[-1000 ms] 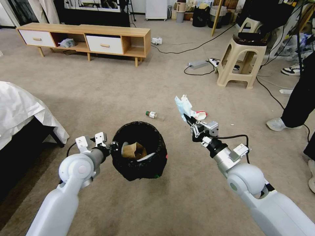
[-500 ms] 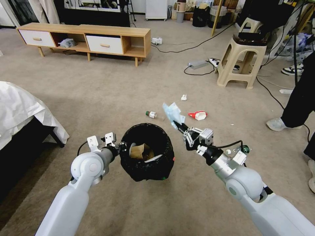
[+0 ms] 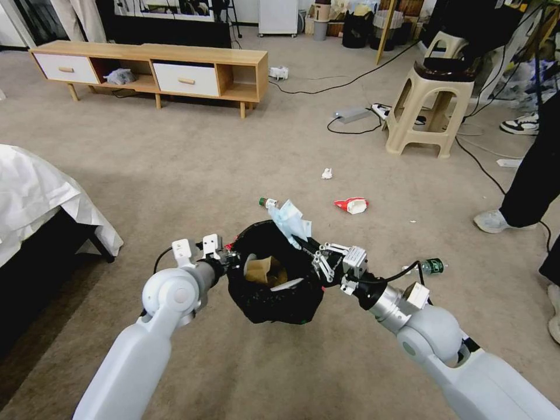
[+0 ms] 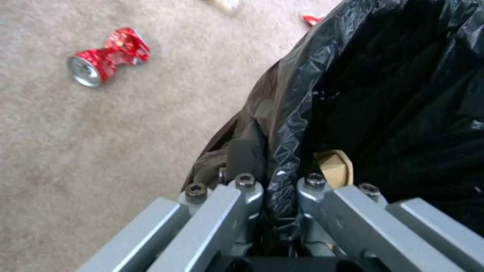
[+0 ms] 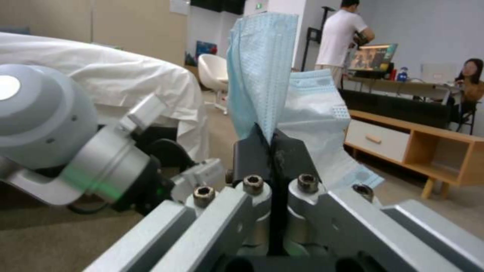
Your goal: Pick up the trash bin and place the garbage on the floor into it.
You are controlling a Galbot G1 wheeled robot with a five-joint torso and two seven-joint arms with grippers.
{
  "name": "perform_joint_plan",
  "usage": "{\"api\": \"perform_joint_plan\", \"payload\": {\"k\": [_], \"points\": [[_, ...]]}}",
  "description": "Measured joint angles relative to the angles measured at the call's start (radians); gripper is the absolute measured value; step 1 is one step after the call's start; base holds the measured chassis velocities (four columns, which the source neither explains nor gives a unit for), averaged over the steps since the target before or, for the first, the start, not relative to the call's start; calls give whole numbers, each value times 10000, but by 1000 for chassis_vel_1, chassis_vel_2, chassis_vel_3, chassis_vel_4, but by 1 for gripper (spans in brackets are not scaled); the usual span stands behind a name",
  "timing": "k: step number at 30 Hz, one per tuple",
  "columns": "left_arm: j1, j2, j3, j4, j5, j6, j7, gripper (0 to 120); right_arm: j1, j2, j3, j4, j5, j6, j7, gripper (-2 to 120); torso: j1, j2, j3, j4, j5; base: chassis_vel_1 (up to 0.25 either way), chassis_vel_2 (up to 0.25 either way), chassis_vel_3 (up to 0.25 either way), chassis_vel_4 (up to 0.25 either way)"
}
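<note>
left end effector [image 3: 232, 259]: clamped, arm extended | right end effector [image 3: 307, 242]: clamped, arm angled inward

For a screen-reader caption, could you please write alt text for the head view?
The right gripper holds a crumpled pale-blue face mask over the round black-bagged trash bin, which the left gripper grips by its rim above the beige carpet. A red-and-white wrapper lies beyond.

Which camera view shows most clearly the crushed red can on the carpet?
The left wrist view: the crushed red can lies unobstructed on the carpet, beside the trash bin that the left gripper clamps. In the head view, I can make out only a red speck at the bin's rim. In the right wrist view I cannot find it.
</note>
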Motion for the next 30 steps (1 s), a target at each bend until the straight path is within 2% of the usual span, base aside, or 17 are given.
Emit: {"api": "perform_joint_plan", "payload": {"k": [13,30], "points": [[-100,-194,598,115,217,0,-49,0,-182,-192,-95,-61,-108,67,-12,0,0,1,0,0,-1,0,0,0,0],[14,-108,397,3,308,0,2,0,-18,-119,-295,-258,-185,58,304,0,0,1,0,1,-1,0,0,0,0]]}}
